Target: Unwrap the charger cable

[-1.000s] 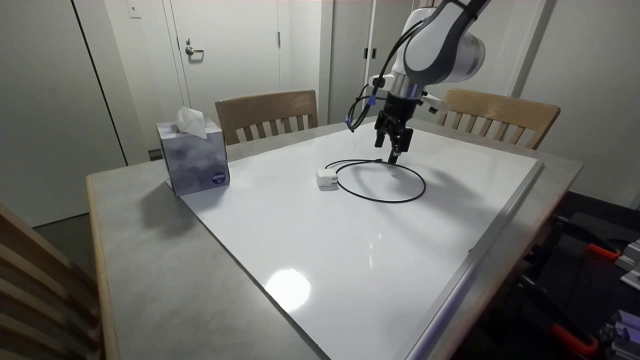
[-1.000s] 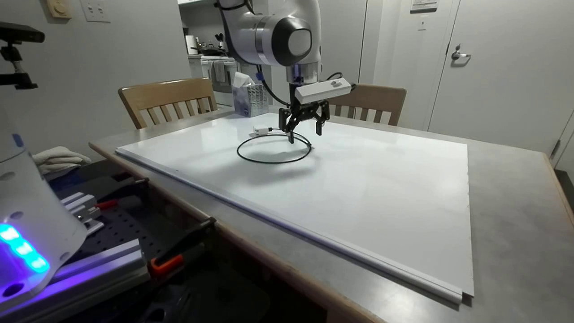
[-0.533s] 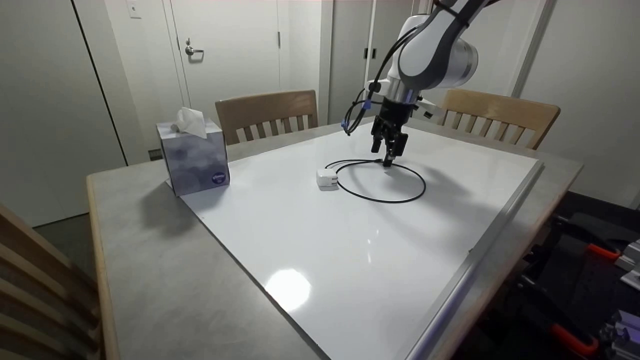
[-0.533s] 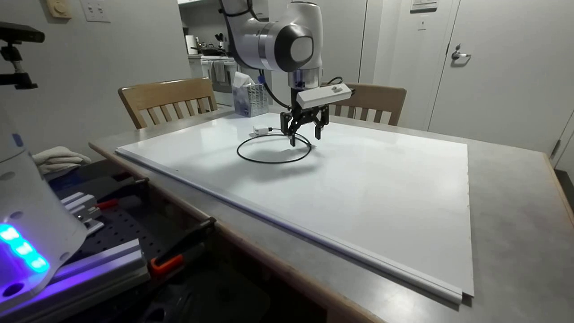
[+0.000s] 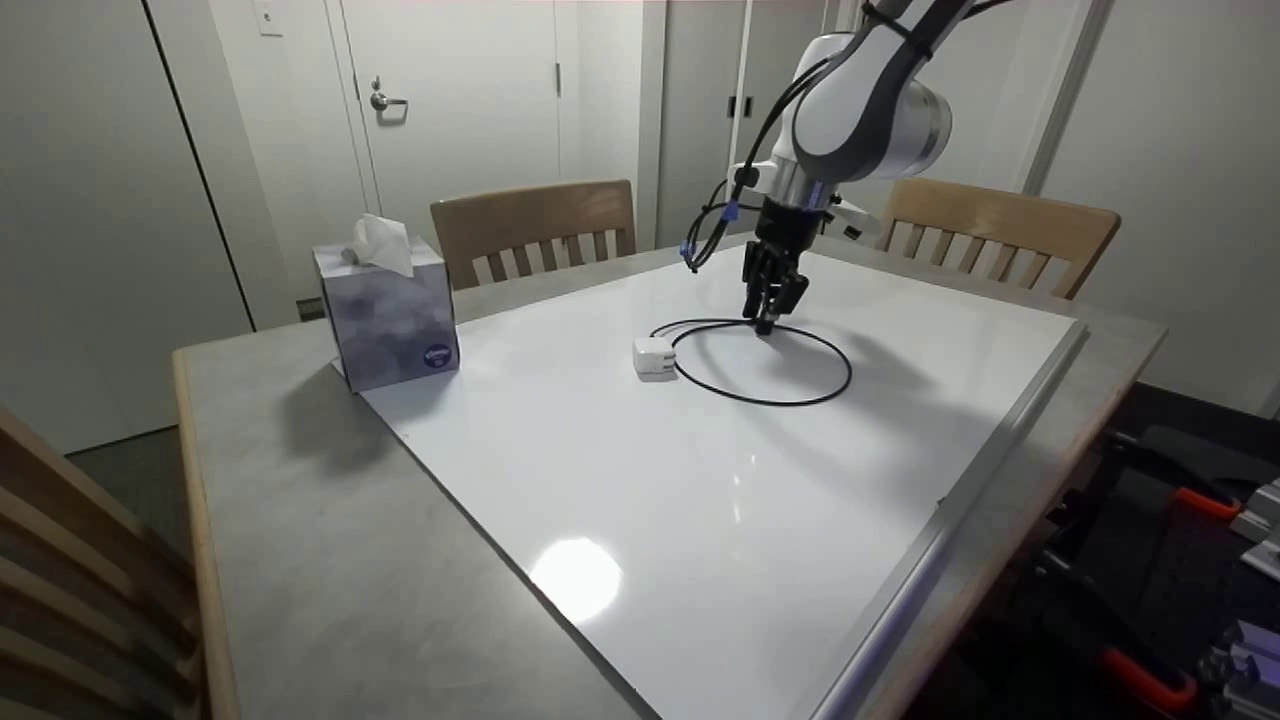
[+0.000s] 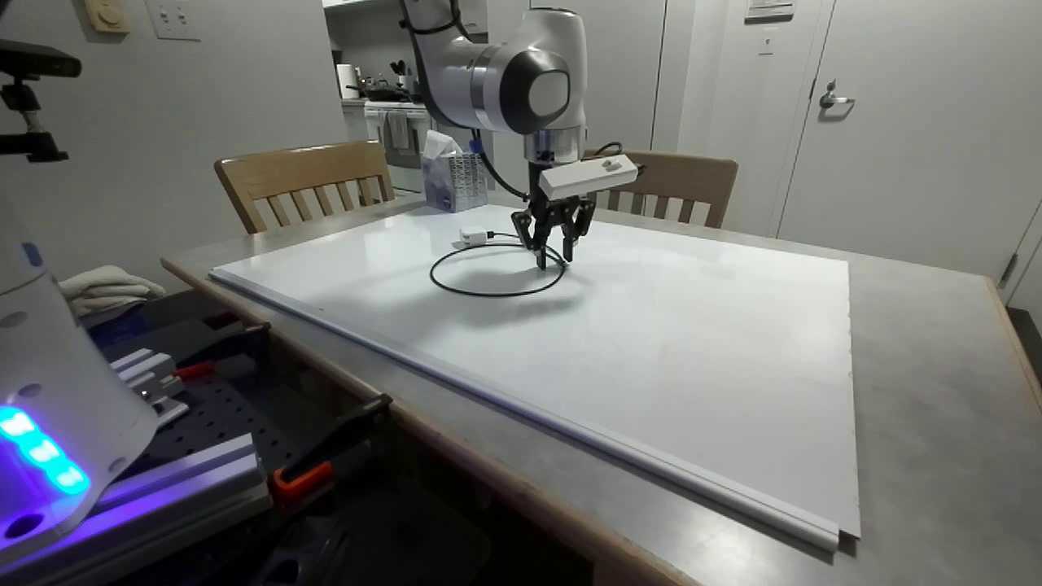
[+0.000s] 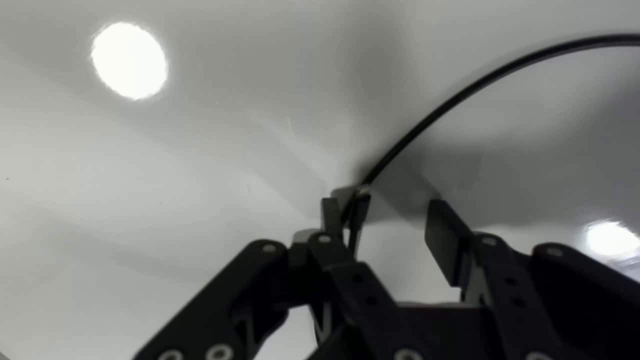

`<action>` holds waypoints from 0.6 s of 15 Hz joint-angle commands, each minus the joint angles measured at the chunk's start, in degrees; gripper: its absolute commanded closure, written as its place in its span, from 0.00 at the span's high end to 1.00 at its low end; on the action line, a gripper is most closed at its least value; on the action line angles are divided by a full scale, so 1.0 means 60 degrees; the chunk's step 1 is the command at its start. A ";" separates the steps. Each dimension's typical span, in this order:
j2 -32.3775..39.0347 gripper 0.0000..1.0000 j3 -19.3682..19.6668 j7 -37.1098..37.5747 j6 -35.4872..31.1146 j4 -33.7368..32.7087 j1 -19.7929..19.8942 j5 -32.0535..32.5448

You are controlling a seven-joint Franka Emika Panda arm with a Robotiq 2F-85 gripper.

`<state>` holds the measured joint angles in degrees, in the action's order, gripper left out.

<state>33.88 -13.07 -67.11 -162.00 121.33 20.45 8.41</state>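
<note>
Black charger cable (image 5: pixel 785 404) is lying looped on the white board (image 5: pixel 800 520), and in an exterior view the fingers (image 5: pixel 764 328) are standing at the loop's far edge. In an exterior view with the white plug (image 6: pixel 473 238) beside the loop, they are hanging lower and closer together than one second ago, while the cable is keeping its shape. In the wrist view the cable is running slantwise between the half-parted fingers, just beside one and apart from the other, so they are seemingly holding nothing yet and only needing to close.
</note>
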 commanded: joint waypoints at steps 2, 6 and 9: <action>0.0127 0.25 -0.0014 -0.0373 0.0127 -0.0211 -0.0024 -0.0297; 0.0119 0.03 0.0006 -0.0359 0.0133 -0.0235 -0.0043 -0.0283; 0.0054 0.02 0.0050 -0.0334 0.0184 -0.0249 -0.0077 -0.0253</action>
<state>33.84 -13.07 -67.12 -161.99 120.74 20.45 8.41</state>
